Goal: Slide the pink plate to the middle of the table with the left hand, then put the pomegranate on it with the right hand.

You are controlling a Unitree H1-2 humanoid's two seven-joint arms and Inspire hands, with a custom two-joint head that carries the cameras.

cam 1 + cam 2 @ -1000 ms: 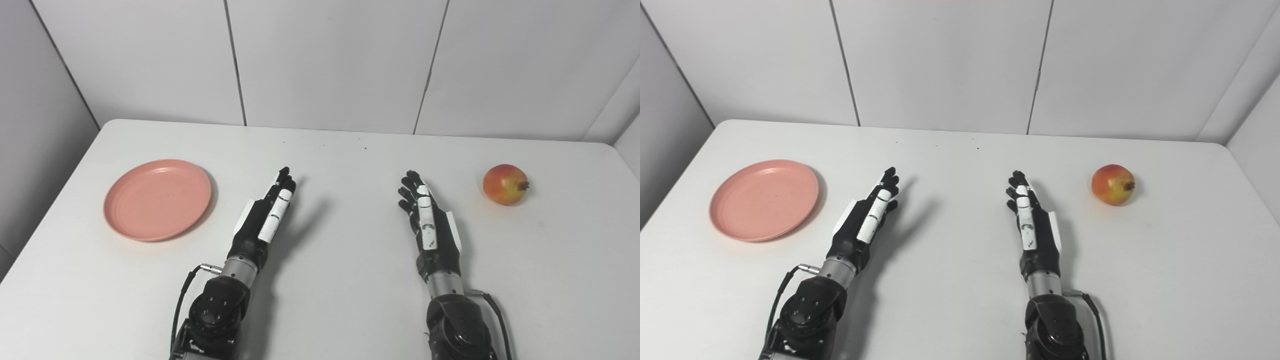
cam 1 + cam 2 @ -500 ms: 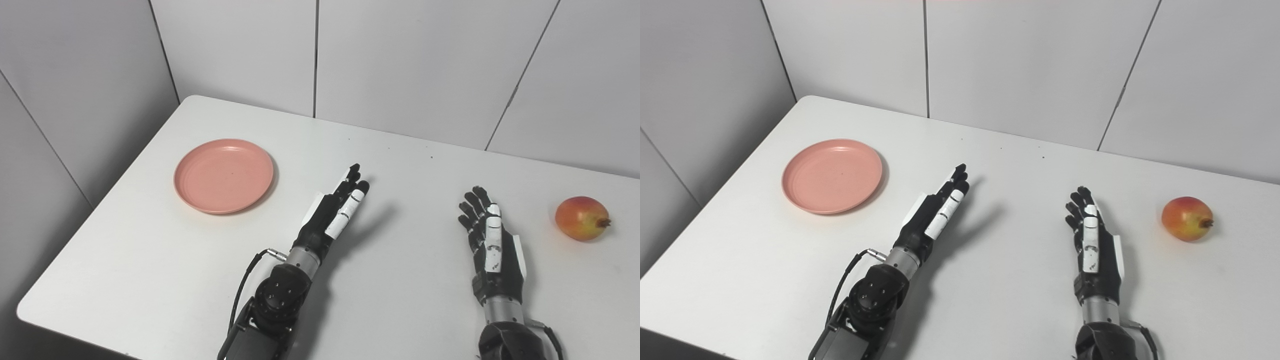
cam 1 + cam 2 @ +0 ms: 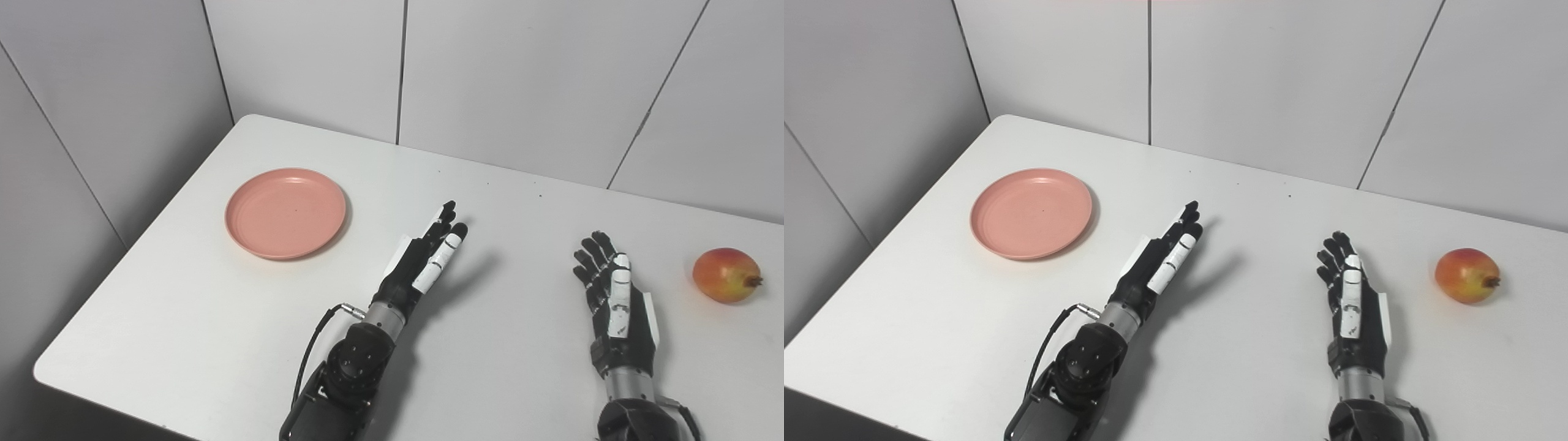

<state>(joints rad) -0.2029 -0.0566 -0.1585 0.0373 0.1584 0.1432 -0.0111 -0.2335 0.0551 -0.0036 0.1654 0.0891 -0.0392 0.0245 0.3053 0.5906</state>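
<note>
A pink plate (image 3: 285, 212) lies flat on the white table (image 3: 502, 343), at its left side. A red-yellow pomegranate (image 3: 726, 275) lies on the table at the far right. My left hand (image 3: 422, 262) is open and empty, fingers stretched forward, above the table to the right of the plate and apart from it. My right hand (image 3: 615, 301) is open and empty, fingers spread, left of the pomegranate and apart from it. Both hands also show in the right eye view, the left hand (image 3: 1164, 259) and the right hand (image 3: 1352, 304).
Grey wall panels (image 3: 527, 79) stand close behind the table and along its left side. The table's left front corner (image 3: 46, 373) and edge are in view. A black cable (image 3: 312, 349) loops by my left wrist.
The camera has swung to the left, so the whole picture shifted right. The plate and the pomegranate stay where they were on the table. Both hands keep about the same open pose.
</note>
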